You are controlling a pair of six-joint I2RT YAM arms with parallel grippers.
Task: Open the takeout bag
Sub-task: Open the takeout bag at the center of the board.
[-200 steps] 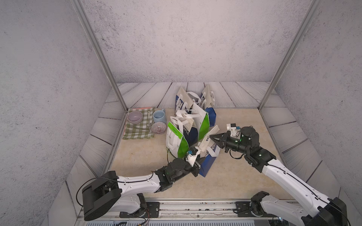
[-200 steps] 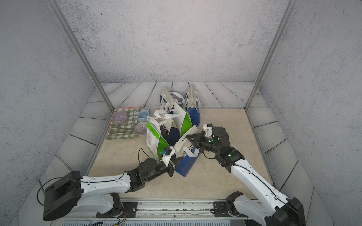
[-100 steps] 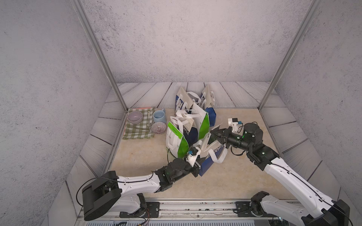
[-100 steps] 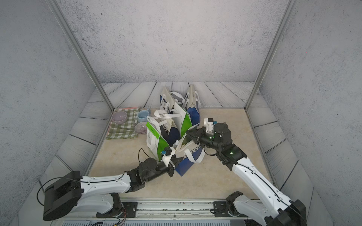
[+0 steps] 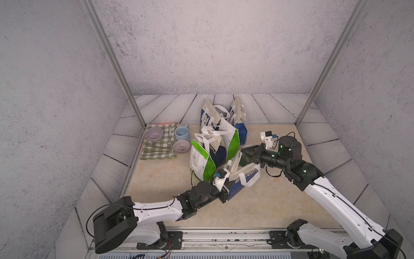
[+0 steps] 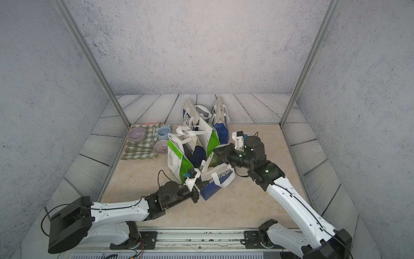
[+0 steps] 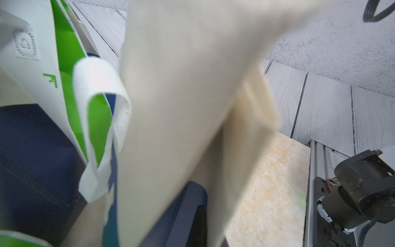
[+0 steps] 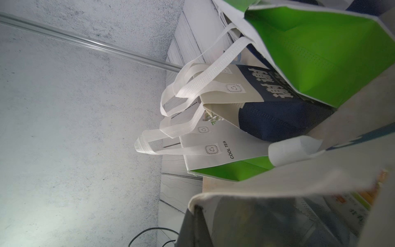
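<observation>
Top views both show one takeout bag (image 5: 245, 179) near the middle of the worktop (image 5: 268, 208), leaning, base toward the front, long axis and mouth angled up and back. The left gripper (image 5: 226, 178) has its fingers clenched on the near rim, and the right gripper (image 5: 243, 153) has its fingers clenched on the far rim. Behind stand seemingly five other bags (image 5: 202, 161), two bowls (image 5: 154, 134) and one mug (image 5: 181, 133).

"COOL TEA" on green-white bag (image 8: 224, 147)

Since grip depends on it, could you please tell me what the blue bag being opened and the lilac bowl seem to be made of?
Blue bag: probably non-woven fabric, matte; its walls fold softly, and the like bags' handles show dotted embossing. Lilac bowl: likely glazed ceramic; smooth with a faint sheen.
</observation>
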